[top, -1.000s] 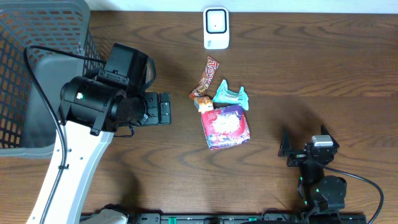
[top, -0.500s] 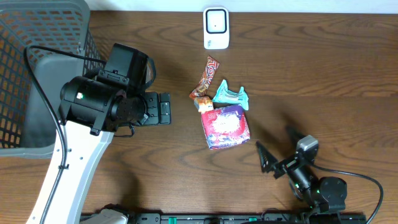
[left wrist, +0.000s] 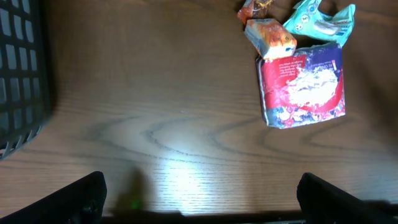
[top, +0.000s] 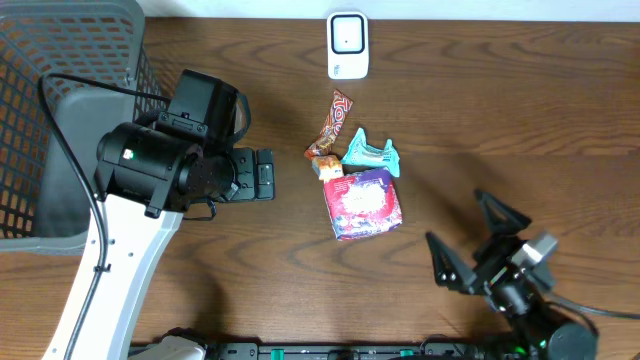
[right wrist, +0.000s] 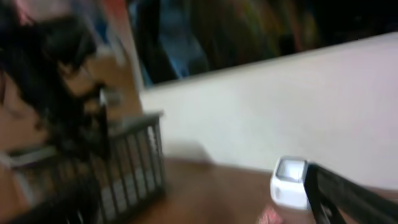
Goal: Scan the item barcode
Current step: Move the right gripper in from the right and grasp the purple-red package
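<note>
1. Overhead gives you the whole desk (top: 520, 90). The white barcode scanner (top: 347, 45) sits at the far edge and the grey mesh basket (top: 60, 120) at the far left.
2. The items to scan lie in a cluster at mid-desk, with neither arm holding any of them. A red-and-purple packet (top: 364, 203) lies flat with a small orange box (top: 326, 167) touching its far-left corner. A teal wrapper (top: 372, 154) is just beside both, and a long red snack wrapper (top: 333, 125) points toward the scanner.
3. The left gripper (left wrist: 199, 186) hangs between the basket and the cluster. Overhead, the arm's body hides its jaws. The left wrist view shows them spread wide at the bottom corners, with only bare wood between them.
4. The right gripper (top: 478, 245) is near you, right of the packet and apart from it. Its jaws are splayed wide and hold nothing (overhead shows this best).
5. The right wrist view is badly blurred and tilted up. You can make out the basket, a pale wall and the scanner, but only a bit of the red snack wrapper from the cluster.
</note>
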`<state>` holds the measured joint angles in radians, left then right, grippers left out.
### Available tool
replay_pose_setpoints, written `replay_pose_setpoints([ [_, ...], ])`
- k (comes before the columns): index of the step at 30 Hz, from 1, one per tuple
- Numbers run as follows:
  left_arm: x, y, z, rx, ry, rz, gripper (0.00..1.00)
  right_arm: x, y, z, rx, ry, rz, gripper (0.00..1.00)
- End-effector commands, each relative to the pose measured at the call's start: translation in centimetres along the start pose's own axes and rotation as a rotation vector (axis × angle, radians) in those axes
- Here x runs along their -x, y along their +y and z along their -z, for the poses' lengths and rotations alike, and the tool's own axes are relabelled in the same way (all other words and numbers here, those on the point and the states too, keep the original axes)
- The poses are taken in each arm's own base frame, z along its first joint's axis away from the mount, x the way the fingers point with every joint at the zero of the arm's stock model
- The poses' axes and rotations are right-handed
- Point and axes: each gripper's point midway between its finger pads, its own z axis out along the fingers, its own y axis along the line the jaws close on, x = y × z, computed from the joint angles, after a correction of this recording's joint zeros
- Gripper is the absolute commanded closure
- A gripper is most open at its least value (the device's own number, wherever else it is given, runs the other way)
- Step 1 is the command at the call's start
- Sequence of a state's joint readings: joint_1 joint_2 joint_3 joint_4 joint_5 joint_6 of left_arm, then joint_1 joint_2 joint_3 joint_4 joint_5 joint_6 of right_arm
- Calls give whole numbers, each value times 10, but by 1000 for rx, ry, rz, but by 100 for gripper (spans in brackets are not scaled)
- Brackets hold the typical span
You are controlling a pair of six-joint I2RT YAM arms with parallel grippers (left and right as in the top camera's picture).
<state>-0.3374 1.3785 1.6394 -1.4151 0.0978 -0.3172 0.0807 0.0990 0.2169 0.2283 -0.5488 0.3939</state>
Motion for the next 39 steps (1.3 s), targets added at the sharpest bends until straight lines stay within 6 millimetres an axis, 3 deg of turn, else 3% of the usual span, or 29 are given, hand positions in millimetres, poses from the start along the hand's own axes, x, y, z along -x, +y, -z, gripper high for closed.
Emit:
replay_pose_setpoints([
  [1, 3, 3, 4, 12, -18, 1, 2, 32, -7, -14, -83, 65, 136, 1],
  [4, 3, 3, 4, 12, -18, 1, 2, 20, -27, -31, -158, 308, 90, 1],
  [10, 3, 3, 4, 12, -18, 1, 2, -32, -50, -48, -210, 828, -183, 1],
  [14, 3, 3, 4, 12, -18, 1, 2, -71, -51, -55, -160, 1040, -401, 1],
  [18, 3, 3, 4, 12, -18, 1, 2, -121, -72, -53, -208, 1191, -516, 1],
  [20, 3, 3, 4, 12, -18, 1, 2, -144, -78, -48, -226, 1266, -575, 9],
  [22, 3, 3, 4, 12, -18, 1, 2, -167, -84, -42, -240, 1339, -628, 18],
  [29, 3, 3, 4, 12, -18, 1, 2, -225, -87, -32, -98, 1482, -652, 17],
  [34, 3, 3, 4, 12, -18, 1, 2, -258, -96, -31, -87, 1506, -705, 26],
  [39, 3, 3, 4, 12, -18, 1, 2, -278, -84, -40, 47, 1468, -798, 28],
])
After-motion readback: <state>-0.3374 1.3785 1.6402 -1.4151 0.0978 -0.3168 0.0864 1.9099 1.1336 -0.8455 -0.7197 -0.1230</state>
